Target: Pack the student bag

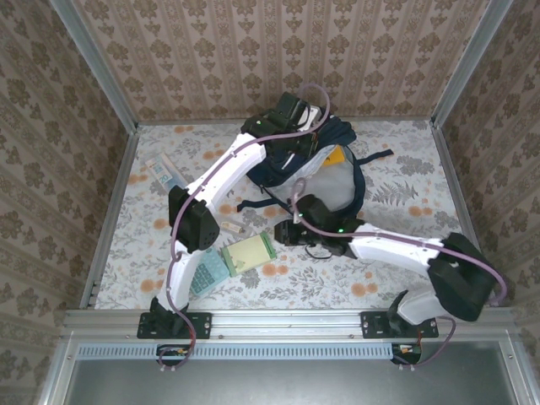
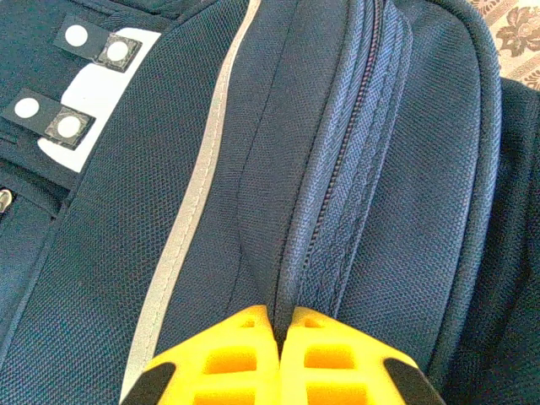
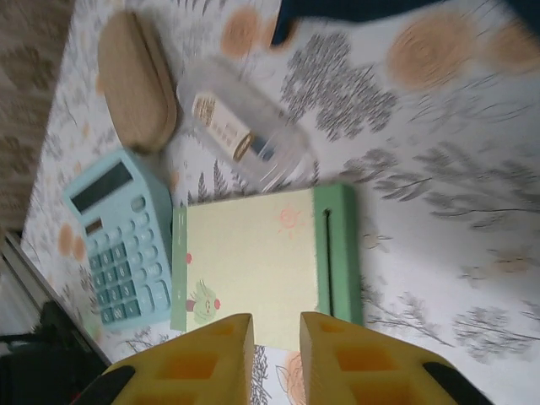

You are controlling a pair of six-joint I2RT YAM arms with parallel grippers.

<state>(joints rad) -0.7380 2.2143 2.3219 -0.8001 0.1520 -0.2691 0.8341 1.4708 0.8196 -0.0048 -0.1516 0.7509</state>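
The student bag (image 1: 342, 139) lies at the back middle of the table, dark navy, its pale inside showing. In the left wrist view the bag (image 2: 126, 253) has a thin white stripe and a zip. My left gripper (image 2: 283, 325) is shut on a fold of bag fabric beside that zip, at the bag's top (image 1: 297, 126). My right gripper (image 3: 277, 325) hovers low over a green and yellow notepad (image 3: 253, 253), jaws a little apart with nothing between them. From above, that gripper (image 1: 283, 234) is just right of the notepad (image 1: 249, 251).
A light blue calculator (image 3: 118, 245) lies beside the notepad, also near the front left (image 1: 207, 272). A brown oval case (image 3: 135, 80) and a clear tube (image 3: 240, 126) lie beyond it. A pale flat item (image 1: 164, 173) rests at the left. Metal rails edge the table.
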